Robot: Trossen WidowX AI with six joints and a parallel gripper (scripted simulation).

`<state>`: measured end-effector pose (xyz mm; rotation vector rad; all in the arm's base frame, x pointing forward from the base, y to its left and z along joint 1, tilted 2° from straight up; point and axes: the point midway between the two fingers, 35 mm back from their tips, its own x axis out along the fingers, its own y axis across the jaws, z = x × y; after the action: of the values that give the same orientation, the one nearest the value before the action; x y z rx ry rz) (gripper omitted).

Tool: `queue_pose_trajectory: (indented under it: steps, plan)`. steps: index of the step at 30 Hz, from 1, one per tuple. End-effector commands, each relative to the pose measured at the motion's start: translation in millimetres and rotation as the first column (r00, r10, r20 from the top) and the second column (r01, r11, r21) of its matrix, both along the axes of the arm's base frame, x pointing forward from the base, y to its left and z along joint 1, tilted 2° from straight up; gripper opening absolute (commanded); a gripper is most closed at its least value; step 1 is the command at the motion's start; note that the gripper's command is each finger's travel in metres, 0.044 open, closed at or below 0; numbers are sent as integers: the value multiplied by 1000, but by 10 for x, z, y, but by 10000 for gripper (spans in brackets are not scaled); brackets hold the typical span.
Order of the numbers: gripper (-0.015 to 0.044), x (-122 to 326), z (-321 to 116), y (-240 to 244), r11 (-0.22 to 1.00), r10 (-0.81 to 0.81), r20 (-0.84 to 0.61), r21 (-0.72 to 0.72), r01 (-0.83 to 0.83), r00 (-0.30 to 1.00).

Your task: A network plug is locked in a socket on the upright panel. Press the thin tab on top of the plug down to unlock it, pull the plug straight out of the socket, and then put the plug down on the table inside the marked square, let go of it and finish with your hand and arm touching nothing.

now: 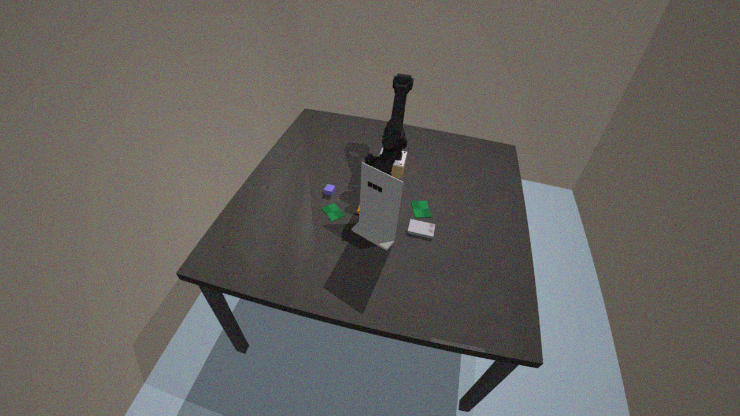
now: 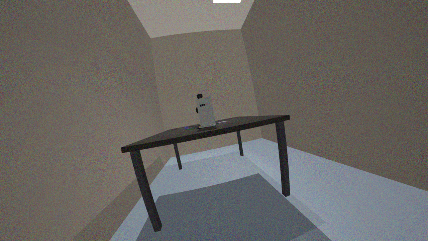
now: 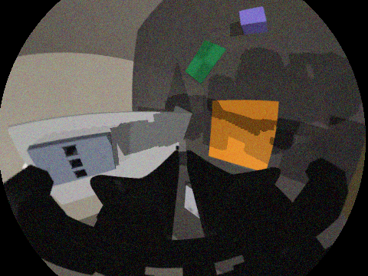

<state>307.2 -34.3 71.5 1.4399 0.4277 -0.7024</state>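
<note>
The upright panel (image 1: 380, 212) (image 2: 206, 113) stands on the table, its pale front showing at the left in the wrist view (image 3: 153, 162). A blue-grey plate (image 3: 96, 153) on it bears three dark, empty-looking sockets. My gripper (image 3: 182, 155) is shut on the small grey plug (image 3: 182, 146), which is out of the panel; its tab is too small to make out. The fingers are hidden behind the panel in the top and exterior views. The orange marked square (image 3: 243, 142) (image 1: 358, 208) lies on the table beyond and right of the fingertips, partly in the arm's shadow. The plug is above the table.
A green square (image 1: 333, 211) (image 3: 205, 61) and a purple block (image 1: 329, 189) (image 3: 253, 19) lie beyond the orange square. Another green square (image 1: 421, 208) and a white box (image 1: 421, 227) are on the panel's other side. A tan block (image 1: 398, 170) is near the arm.
</note>
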Motion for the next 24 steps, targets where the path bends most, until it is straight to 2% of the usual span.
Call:
queue_pose_trajectory:
  steps: [1, 7, 24]
  plan:
    - [0, -82, -153, -79, 999, -17, -94, 49, 21, 995]
    - [0, -233, -323, -155, 992, -33, -203, 111, 56, 979]
    - [0, -215, -455, -164, 992, -34, -206, 112, 58, 978]
